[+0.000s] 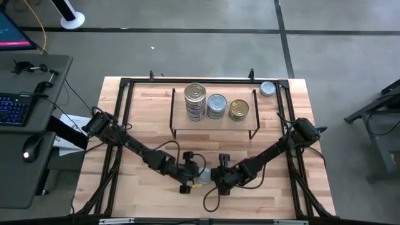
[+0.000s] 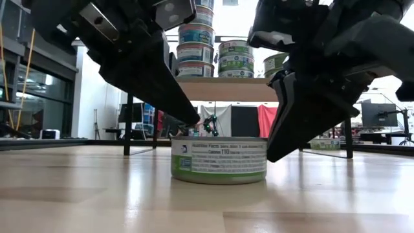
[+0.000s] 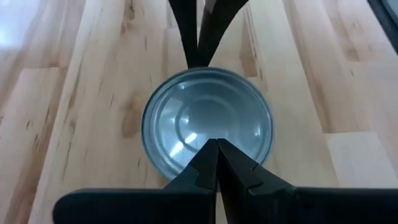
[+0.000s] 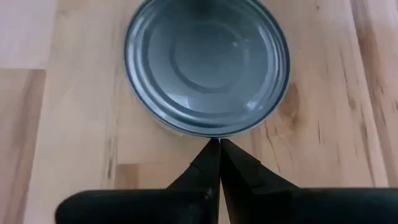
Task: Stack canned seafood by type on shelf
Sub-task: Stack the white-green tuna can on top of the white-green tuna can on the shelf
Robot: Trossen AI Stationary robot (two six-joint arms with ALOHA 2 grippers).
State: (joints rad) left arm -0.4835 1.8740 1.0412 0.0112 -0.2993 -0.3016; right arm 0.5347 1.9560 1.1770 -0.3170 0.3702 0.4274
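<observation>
While the shelf (image 1: 212, 128) at 12 o'clock holds 3 stacks, 1 tin (image 2: 218, 159) sits at 6 o'clock on the tabletop (image 1: 150, 106). Rigid, smooth, probably slippery; grip across its sidewall. Both grippers, left (image 2: 191, 120) and right (image 2: 275, 155), flank it with fingers closed, empty.

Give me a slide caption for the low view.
Both shut tools, left and right, flank one can on the table.

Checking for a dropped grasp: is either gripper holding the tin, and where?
Nothing is held. Both the left gripper and right gripper have shut jaws beside the tin, flanking it.
</observation>
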